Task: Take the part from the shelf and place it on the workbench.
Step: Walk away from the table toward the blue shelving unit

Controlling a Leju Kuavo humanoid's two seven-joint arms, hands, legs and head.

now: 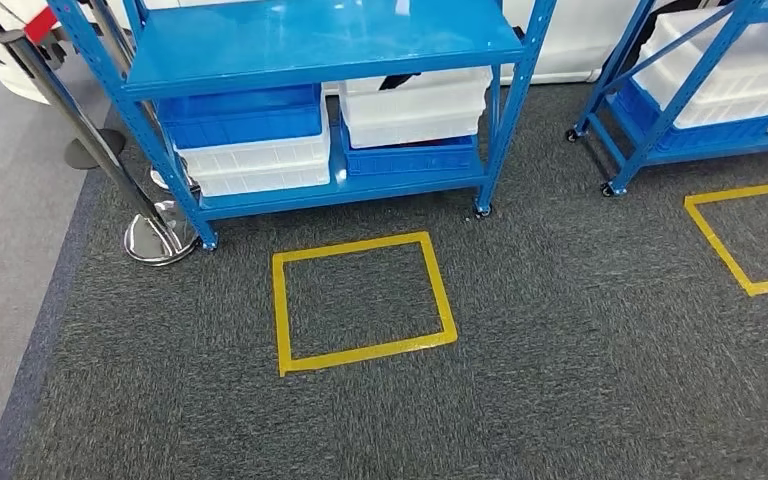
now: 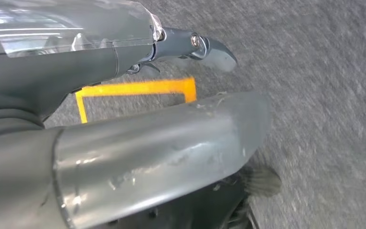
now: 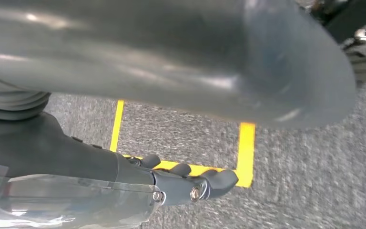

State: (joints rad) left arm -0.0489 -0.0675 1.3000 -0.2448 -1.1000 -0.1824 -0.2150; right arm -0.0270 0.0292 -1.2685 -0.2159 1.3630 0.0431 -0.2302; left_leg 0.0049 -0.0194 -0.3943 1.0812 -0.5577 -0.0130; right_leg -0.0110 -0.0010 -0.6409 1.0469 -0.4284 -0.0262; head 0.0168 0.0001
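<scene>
Facing the shelf (image 1: 330, 45), both the left hand (image 2: 190, 47) and right hand (image 3: 181, 183) hung empty, fingers loosely extended; the part was unidentifiable among the bins (image 1: 415, 110), so its weight and grasp point could not be judged.

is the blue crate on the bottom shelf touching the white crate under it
Touching. The head view shows the blue crate stacked directly on the white crate, with no gap between them, on the blue shelf rack.
</scene>
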